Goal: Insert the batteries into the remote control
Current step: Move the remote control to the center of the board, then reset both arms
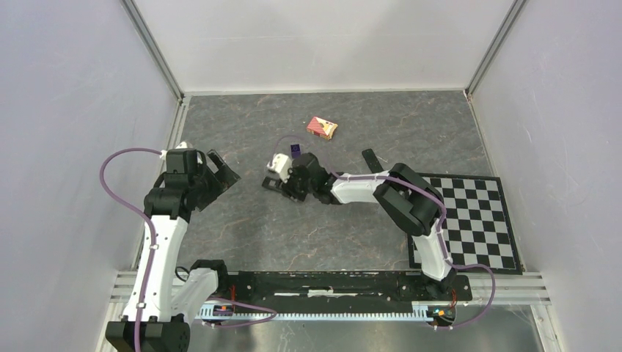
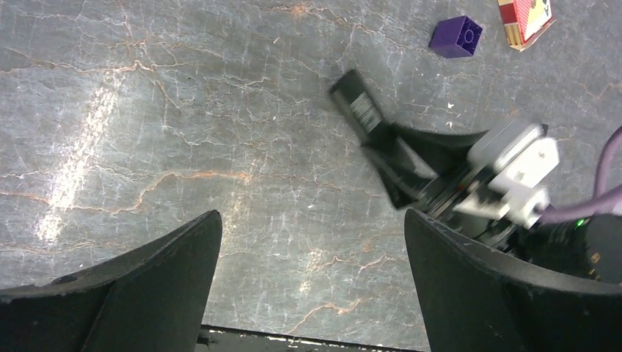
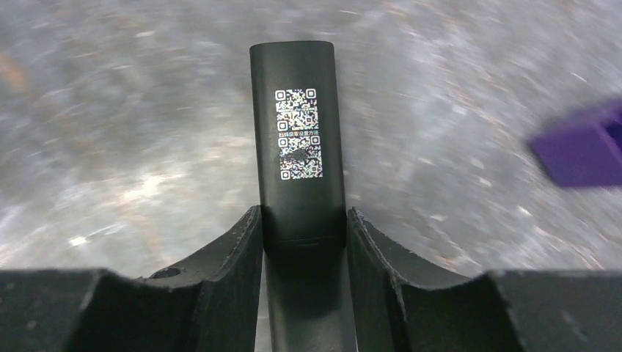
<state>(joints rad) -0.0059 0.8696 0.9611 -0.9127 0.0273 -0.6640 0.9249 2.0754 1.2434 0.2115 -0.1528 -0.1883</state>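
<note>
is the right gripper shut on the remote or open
Shut on it. In the right wrist view the right gripper has its fingers pressing both sides of the slim flat black remote control, no gap showing.

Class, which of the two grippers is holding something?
The right gripper: it is shut on the black remote. The left gripper is open and empty.

The slim, flat black plastic remote control (image 3: 301, 205) carries two square QR codes, one above the other, near the remote control's rounded far end. Between them runs one line of tiny characters, too small to read. The red-and-white cardboard box (image 2: 522, 20) beyond the remote control shows dark print, cut off at the frame's edge and illegible.
</note>
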